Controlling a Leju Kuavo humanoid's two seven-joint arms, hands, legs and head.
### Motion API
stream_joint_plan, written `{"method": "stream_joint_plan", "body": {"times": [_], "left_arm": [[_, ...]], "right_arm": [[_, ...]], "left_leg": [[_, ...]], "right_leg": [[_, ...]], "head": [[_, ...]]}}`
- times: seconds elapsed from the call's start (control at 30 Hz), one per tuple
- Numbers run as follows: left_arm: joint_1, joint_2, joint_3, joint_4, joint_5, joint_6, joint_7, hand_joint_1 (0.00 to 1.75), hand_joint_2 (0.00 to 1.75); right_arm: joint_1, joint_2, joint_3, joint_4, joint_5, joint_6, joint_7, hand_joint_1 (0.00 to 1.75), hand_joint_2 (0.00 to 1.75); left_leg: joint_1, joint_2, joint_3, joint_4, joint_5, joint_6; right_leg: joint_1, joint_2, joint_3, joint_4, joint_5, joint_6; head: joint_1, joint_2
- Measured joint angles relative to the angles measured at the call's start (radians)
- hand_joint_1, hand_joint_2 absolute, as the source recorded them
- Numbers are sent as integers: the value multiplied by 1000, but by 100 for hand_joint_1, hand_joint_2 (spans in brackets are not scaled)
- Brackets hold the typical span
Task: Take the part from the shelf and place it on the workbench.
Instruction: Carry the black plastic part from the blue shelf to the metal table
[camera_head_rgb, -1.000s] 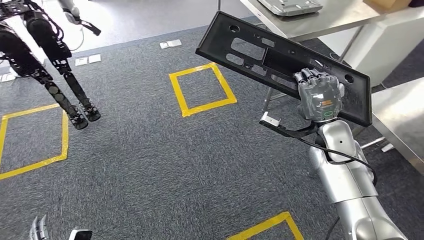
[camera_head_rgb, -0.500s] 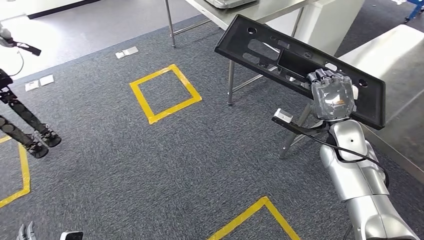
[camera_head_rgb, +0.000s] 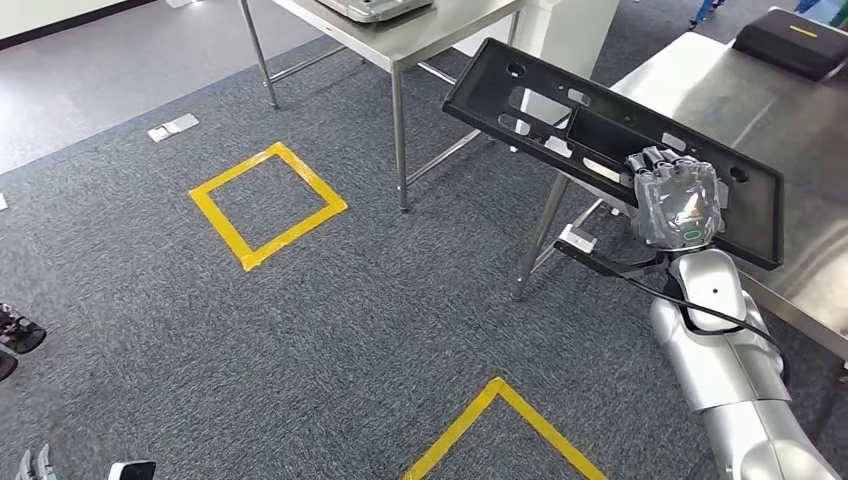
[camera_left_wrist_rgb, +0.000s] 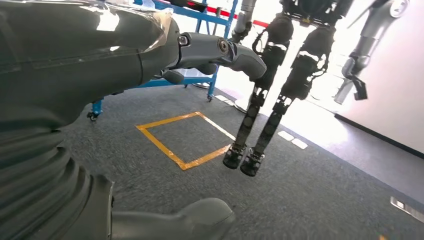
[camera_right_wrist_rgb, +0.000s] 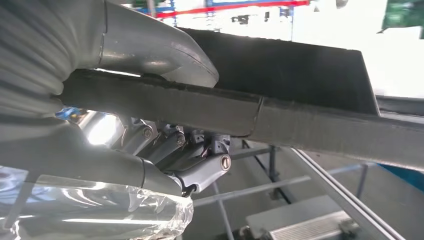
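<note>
Dark grey carpet marked with yellow tape squares runs under everything I see, and the steel workbench now fills the upper right of the head view, its top, with a black case on it, spreading out just beyond the part. Over the last second the whole scene has slid leftward: the tape square has drifted away from the workbench side and the bench has come much closer, so I read this as the robot turning and walking toward it, not as anything on the floor moving.

The part, a long black panel with cut-outs, is carried in the right hand, fingers wrapped over its near edge and the thumb pressed against the rim in the right wrist view. It is tilted, with its far end reaching out over the floor beside the workbench leg and its held end over the bench corner. It is not yet resting on the surface.

My left hand hangs low, away from the workbench, with its fingers apart and nothing in them.

My judgement: transport is nearly finished; what remains is to bring the panel fully over the bench top, level it and set it down.
</note>
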Motion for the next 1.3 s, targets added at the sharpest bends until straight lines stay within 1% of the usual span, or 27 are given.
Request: {"method": "stream_joint_plan", "body": {"times": [0.03, 0.07, 0.1, 0.17, 0.23, 0.3, 0.33, 0.4, 0.47, 0.5, 0.53, 0.57, 0.6, 0.63, 0.7, 0.77, 0.83, 0.9, 0.97, 1.03, 1.07, 1.1, 1.13, 1.2, 1.23, 1.27, 1.3], "left_arm": [[0, 0, 2, 0, 0, 0, 0, 0, 175], [0, 0, 4, 0, 1, 0, 0, 0, 175], [0, -1, 5, 0, 4, 0, 0, 0, 175], [-1, -2, 7, 0, 12, 0, 0, 0, 175], [-1, -1, 12, 0, 14, 0, 0, 0, 175], [-4, -2, 20, 0, 3, 0, 0, 0, 175], [-7, -2, 22, 0, -1, 0, 0, 0, 175], [-9, -2, 28, -1, -1, 0, 0, 0, 175], [-6, -1, 37, -2, 1, 0, 0, 0, 175], [-4, -1, 41, -2, -1, 0, 0, 0, 175], [-2, -1, 45, -2, -7, 0, 0, 0, 175], [-2, -1, 48, -3, -14, 0, 0, 0, 175], [-1, -1, 50, -5, -21, 0, 0, 0, 175], [-1, -1, 52, -8, -27, 0, 0, 0, 175], [-1, -1, 58, -16, -32, 0, 0, 0, 175], [-1, -1, 64, -23, -35, 0, 0, 0, 175], [-2, -1, 66, -30, -40, 0, 0, 0, 175], [-2, -2, 66, -37, -45, 0, 0, 0, 175], [2, -2, 68, -41, -46, 0, 0, 0, 175], [4, -3, 70, -42, -46, 0, 0, 0, 175], [4, -3, 70, -42, -46, 0, 0, 0, 175], [4, -3, 70, -42, -47, 0, 0, 0, 175], [3, -4, 70, -42, -47, 0, 0, 0, 175], [4, -4, 71, -44, -47, 0, 0, 0, 175], [4, -3, 71, -46, -47, 0, 0, 0, 175], [4, -3, 71, -48, -48, 0, 0, 0, 175], [3, -3, 71, -49, -50, 0, 0, 0, 175]], "right_arm": [[3, 0, 0, 0, 0, 0, 0, 175, 175], [6, -1, 0, 0, 0, 0, 0, 175, 175], [7, -2, 0, 0, 0, 0, 0, 175, 175], [7, -4, -1, -1, 0, 0, 1, 175, 175], [12, -7, -4, -5, 0, 1, 4, 175, 175], [23, -14, -11, -13, 0, 2, 6, 175, 175], [29, -18, -16, -19, 0, 2, 7, 175, 175], [39, -25, -25, -32, 0, 2, 10, 175, 175], [52, -28, -31, -43, 0, 2, 15, 175, 175], [61, -28, -33, -48, 0, 2, 17, 175, 175], [72, -28, -34, -52, 2, 2, 18, 175, 175], [83, -28, -36, -55, 5, 2, 18, 175, 175], [92, -28, -39, -58, 9, 1, 19, 175, 175], [98, -28, -44, -60, 13, 1, 21, 175, 175], [109, -29, -52, -63, 18, -2, 27, 175, 175], [126, -32, -62, -69, 19, -5, 33, 175, 175], [149, -40, -75, -80, 19, -9, 36, 175, 175], [165, -49, -91, -94, 20, -13, 36, 175, 175], [175, -54, -102, -105, 20, -16, 37, 175, 175], [188, -54, -107, -112, 20, -17, 37, 175, 175], [195, -54, -108, -114, 20, -18, 37, 175, 175], [200, -55, -109, -115, 20, -18, 37, 175, 175], [203, -56, -111, -118, 20, -18, 37, 175, 175], [204, -57, -115, -126, 20, -18, 37, 175, 175], [205, -57, -118, -129, 20, -18, 37, 175, 175], [206, -57, -120, -131, 21, -19, 37, 175, 175], [209, -57, -122, -133, 22, -19, 38, 175, 175]], "left_leg": [[0, 15, -1, 0, -1, -1], [0, 29, -1, 1, -2, -2], [1, 42, 0, 1, -4, -5], [-3, 66, 2, 7, -12, -16], [-9, 86, 6, 13, -21, -29], [-8, 107, 13, 14, -28, -39], [-4, 104, 14, 18, -34, -44], [5, 58, -5, 70, -75, -52], [8, 3, -64, 202, -144, -53], [7, -9, -99, 270, -169, -52], [7, -14, -123, 312, -176, -50], [7, -16, -129, 315, -163, -46], [7, -21, -117, 278, -132, -42], [8, -34, -89, 211, -91, -37], [9, -76, -31, 83, -35, -29], [4, -89, -9, 39, -24, -26], [0, -65, -5, 29, -18, -18], [0, -42, -1, 15, -8, -4], [-1, -16, 0, 9, -4, 2], [-2, 12, -1, 9, -4, 3], [-2, 25, -2, 10, -5, 2], [-2, 39, -1, 10, -6, 1], [-1, 51, -1, 11, -8, -2], [-6, 74, 1, 16, -14, -11], [-10, 84, 3, 18, -17, -17], [-14, 95, 6, 20, -20, -22], [-15, 107, 9, 19, -22, -26]], "right_leg": [[-4, -3, -13, 29, -7, 7], [-8, -8, -4, 17, 2, 17], [-13, -17, 26, -36, 22, 28], [-18, -70, 110, -180, 67, 44], [-12, -101, 151, -251, 86, 37], [-8, -79, 151, -253, 88, 20], [-11, -67, 151, -254, 89, 13], [-18, -43, 153, -255, 92, -3], [-14, -18, 153, -255, 93, -14], [-11, -3, 154, -255, 93, -16], [-8, 13, 154, -255, 93, -17], [-6, 28, 155, -255, 93, -17], [-5, 42, 156, -255, 93, -17], [-5, 56, 157, -255, 93, -17], [-2, 81, 157, -254, 94, -14], [-3, 102, 152, -254, 98, -8], [-5, 110, 145, -255, 101, 4], [-1, 65, 119, -216, 78, 8], [0, 10, 63, -100, 21, 4], [-2, -3, 11, 17, -20, 10], [-5, -5, 9, 29, -21, 18], [-7, -11, 30, -4, -6, 28], [-11, -26, 69, -73, 18, 37], [-10, -81, 143, -210, 59, 43], [-7, -99, 163, -245, 70, 38], [-3, -105, 167, -255, 74, 29], [0, -93, 167, -255, 78, 21]], "head": [[0, 0], [0, 0], [0, 0], [2, 0], [1, 0], [-3, 0], [-3, 0], [-5, 0], [-8, 0], [-8, 0], [-9, 0], [-9, 0], [-9, 0], [-9, 0], [-8, 0], [-8, 0], [-8, 0], [-5, 0], [-1, 0], [1, 0], [2, 0], [2, 0], [2, 0], [2, 0], [1, 0], [-1, 0], [-2, 0]]}}
